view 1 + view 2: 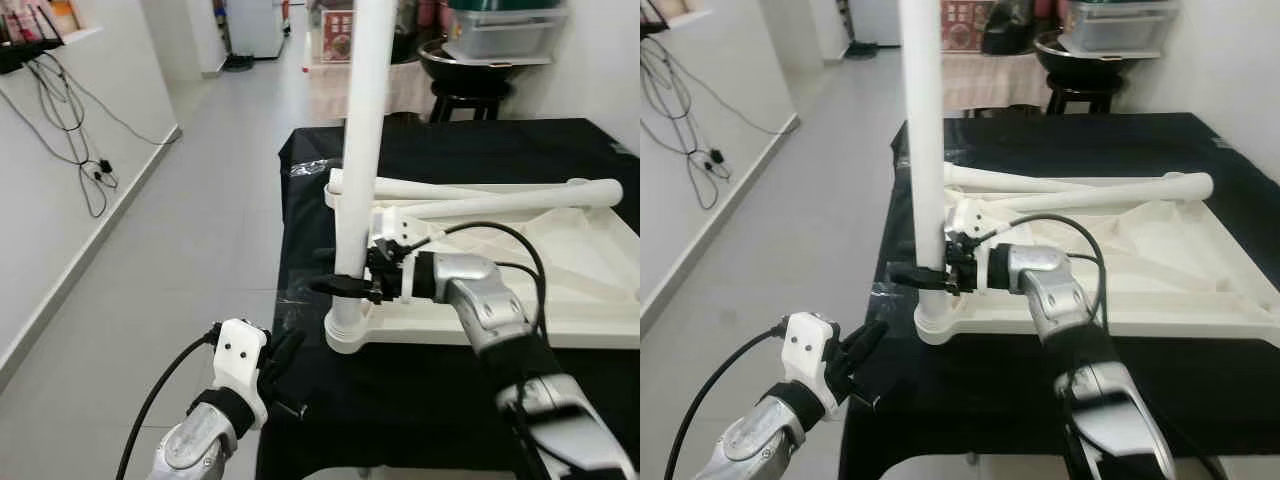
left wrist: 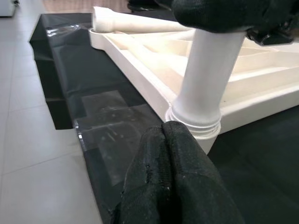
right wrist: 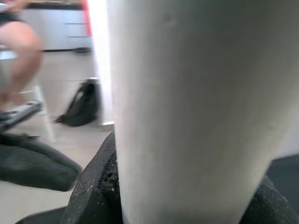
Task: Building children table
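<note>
Item: white tabletop (image 1: 590, 300), lying underside up on a black-covered surface (image 1: 420, 400), its ribbed frame facing the ceiling.

Item: upright leg (image 1: 362, 130), white, tubular. Long axis vertical. Its foot stood in the corner socket (image 1: 345, 335) at the near-left corner of the tabletop; threads showed at the collar in the left wrist view, so it did not look fully seated, judging by that alone.

Item: two loose legs (image 1: 480, 198), white, lying flat across the far edge of the tabletop, long axes roughly crosswise to the robot.

Item: right end effector (image 1: 345, 286), reaching in from the robot's right, its black fingers clamped around the upright leg a little above the socket, one finger on each side of the tube. The right wrist view showed the tube pressed close between the finger pads.

Item: left end effector (image 1: 282, 352), hanging off the near-left corner of the surface, below and to the left of the socket, apart from the leg. Fingers pressed together, holding nothing.

Governing relation: the right arm had the leg; any turning or pressing down would have to run about the leg's vertical axis, straight into the socket beneath the grip. The left arm was near but idle.

Also present: a person's legs (image 3: 18, 42) beyond the surface.
</note>
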### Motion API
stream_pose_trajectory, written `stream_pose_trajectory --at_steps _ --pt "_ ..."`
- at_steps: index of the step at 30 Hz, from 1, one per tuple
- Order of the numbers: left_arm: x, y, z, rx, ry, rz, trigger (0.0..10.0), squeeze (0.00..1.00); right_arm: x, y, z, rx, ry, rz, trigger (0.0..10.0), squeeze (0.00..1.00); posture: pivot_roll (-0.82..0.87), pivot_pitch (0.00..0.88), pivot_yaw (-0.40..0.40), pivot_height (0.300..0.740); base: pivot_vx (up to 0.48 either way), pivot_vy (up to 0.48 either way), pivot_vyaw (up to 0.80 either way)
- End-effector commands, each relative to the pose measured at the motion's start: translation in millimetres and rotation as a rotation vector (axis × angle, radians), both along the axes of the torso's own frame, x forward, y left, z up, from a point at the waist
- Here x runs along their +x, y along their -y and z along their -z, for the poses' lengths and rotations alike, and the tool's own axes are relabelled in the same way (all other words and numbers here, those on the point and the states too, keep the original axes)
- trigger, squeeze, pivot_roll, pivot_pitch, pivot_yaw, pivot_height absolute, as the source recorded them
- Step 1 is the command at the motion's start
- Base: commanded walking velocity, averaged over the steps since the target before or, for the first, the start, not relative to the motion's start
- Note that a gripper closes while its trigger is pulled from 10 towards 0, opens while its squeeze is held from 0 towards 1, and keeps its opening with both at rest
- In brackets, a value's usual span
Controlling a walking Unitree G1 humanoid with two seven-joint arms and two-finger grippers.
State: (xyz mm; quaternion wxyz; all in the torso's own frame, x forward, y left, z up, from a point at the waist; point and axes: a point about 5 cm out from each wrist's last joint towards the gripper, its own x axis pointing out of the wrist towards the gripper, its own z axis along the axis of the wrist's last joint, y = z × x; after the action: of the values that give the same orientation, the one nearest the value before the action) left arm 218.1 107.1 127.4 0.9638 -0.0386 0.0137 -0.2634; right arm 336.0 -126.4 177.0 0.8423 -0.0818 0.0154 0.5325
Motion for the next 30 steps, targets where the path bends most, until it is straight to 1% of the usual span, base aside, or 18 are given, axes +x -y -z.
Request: stream_pose_trajectory --at_steps 1,2,3,5,7,8,10,11,14,15,16,18,22,24,25,26,27,30 --pt "-2.7 -2.5 -0.7 0.011 0.000 -0.002 10.0 0.00 -3.1 8.5 43.6 -0.166 -0.090 0.447 0.0 0.00 0.02 0.076 0.000 0.740 0.000 0.000 0.00" --pt "-2.6 -3.7 -1.5 0.011 0.001 -0.004 10.0 0.00 -16.7 0.8 50.3 -0.116 -0.144 0.605 0.0 0.00 0.01 0.089 0.007 0.740 0.000 0.000 0.00" --pt "-2.6 -4.7 -2.1 0.011 0.002 -0.004 10.0 0.00 -30.3 -6.0 53.9 -0.108 -0.170 0.683 0.0 0.00 0.00 0.096 0.013 0.740 0.000 0.000 0.00" --pt "-2.5 -5.2 -2.5 0.011 0.003 -0.005 10.0 0.00 -39.0 -11.1 54.7 -0.097 -0.184 0.697 0.0 0.00 0.00 0.096 0.013 0.740 0.000 0.000 0.00" --pt "-2.5 -5.2 -2.5 0.011 0.003 -0.005 10.0 0.00 -39.0 -11.1 54.7 -0.097 -0.184 0.697 0.0 0.00 0.00 0.096 0.013 0.740 0.000 0.000 0.00" --pt "-1.6 -5.3 -2.1 0.014 0.001 0.000 10.0 0.00 -39.5 -22.4 48.6 -0.132 -0.116 0.682 0.0 0.00 0.00 0.083 0.025 0.740 0.000 0.000 0.00" --pt "-1.2 -5.1 -1.9 0.014 0.000 0.003 10.0 0.00 -35.8 -23.5 46.0 -0.140 -0.095 0.688 0.0 0.00 0.00 0.083 0.025 0.740 0.000 0.000 0.00" --pt "-0.9 -4.6 -1.6 0.015 -0.002 0.009 10.0 0.00 -32.1 -24.8 44.3 -0.151 -0.078 0.687 2.2 0.00 0.01 0.079 0.016 0.740 0.000 0.000 0.00" --pt "-0.7 -4.3 -1.5 0.016 -0.003 0.013 10.0 0.00 -29.8 -25.2 43.6 -0.160 -0.069 0.689 2.2 0.00 0.01 0.079 0.016 0.740 0.000 0.000 0.00" --pt "-0.6 -4.1 -1.5 0.016 -0.003 0.012 10.0 0.00 -29.7 -29.2 42.5 -0.142 -0.077 0.663 10.0 0.00 0.01 0.079 0.014 0.740 0.000 0.000 0.00" --pt "-0.6 -4.3 -1.7 0.015 -0.001 0.006 10.0 0.00 -28.6 -34.6 38.7 -0.097 -0.087 0.614 10.0 1.00 0.01 0.079 0.014 0.740 0.000 0.000 0.00" --pt "0.0 -4.1 -1.8 0.014 0.000 -0.001 10.0 0.00 -26.2 -41.6 28.3 -0.013 -0.092 0.555 10.0 1.00 0.01 0.073 0.018 0.740 0.000 0.000 0.00" --pt "0.3 -3.8 -1.8 0.014 0.000 -0.001 10.0 0.00 -24.9 -43.2 23.1 0.016 -0.088 0.544 10.0 1.00 0.01 0.073 0.018 0.740 0.000 0.000 0.00" --pt "0.6 -3.4 -1.6 0.014 0.000 0.002 10.0 0.00 -21.7 -46.0 10.5 0.069 -0.056 0.469 10.0 1.00 0.01 0.070 0.018 0.740 0.000 0.000 0.00" --pt "1.0 -3.1 -1.5 0.013 -0.001 0.006 10.0 0.00 -18.9 -46.7 -2.5 0.087 -0.016 0.380 10.0 0.16 0.01 0.067 0.020 0.740 0.000 0.000 0.00" --pt "1.0 -3.1 -1.5 0.013 -0.001 0.006 10.0 0.00 -18.9 -46.7 -2.5 0.087 -0.016 0.380 10.0 0.16 0.01 0.067 0.020 0.740 0.000 0.000 0.00" --pt "1.7 -1.9 -1.3 0.011 -0.002 0.010 10.0 0.00 -19.6 -47.6 -11.8 0.058 0.019 0.173 10.0 0.00 0.01 0.061 0.012 0.740 0.000 0.000 0.00" --pt "2.0 -1.4 -1.3 0.010 -0.001 0.010 10.0 0.00 -21.3 -47.4 -10.5 0.034 0.016 0.113 10.0 0.00 0.01 0.061 0.012 0.740 0.000 0.000 0.00"
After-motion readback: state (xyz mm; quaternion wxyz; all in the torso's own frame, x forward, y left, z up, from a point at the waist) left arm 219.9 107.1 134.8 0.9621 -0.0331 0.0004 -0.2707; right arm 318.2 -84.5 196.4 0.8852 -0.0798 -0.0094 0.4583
